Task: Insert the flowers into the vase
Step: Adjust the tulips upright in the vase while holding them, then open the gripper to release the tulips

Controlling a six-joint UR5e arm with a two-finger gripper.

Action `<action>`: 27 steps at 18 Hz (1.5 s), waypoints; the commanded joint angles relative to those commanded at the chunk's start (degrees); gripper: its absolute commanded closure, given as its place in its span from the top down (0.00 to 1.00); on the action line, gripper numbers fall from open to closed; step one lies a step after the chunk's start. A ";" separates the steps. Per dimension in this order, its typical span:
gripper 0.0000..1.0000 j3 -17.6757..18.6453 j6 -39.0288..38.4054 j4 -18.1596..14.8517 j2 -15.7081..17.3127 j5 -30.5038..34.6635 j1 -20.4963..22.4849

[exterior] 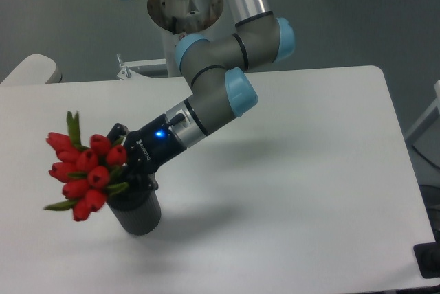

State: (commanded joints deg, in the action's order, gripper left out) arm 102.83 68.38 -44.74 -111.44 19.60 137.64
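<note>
Clearly fingers [125, 165] over vase [139, 215], flowers [82, 174] leaning left, white table [309, 170]

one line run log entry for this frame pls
hand: at vase mouth, grip unclear | flowers: bunch leaning left over the rim | insertion: stems hidden, cannot tell

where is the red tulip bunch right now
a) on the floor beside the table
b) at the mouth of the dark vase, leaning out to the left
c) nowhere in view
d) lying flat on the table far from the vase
b, since the flowers sit at the top of the vase and tilt left, with the gripper right beside them.
</note>
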 joint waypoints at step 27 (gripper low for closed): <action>1.00 2.99 5.45 0.18 0.53 1.23 3.60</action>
State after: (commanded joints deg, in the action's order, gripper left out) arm 105.82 73.83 -44.56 -110.92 20.83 141.24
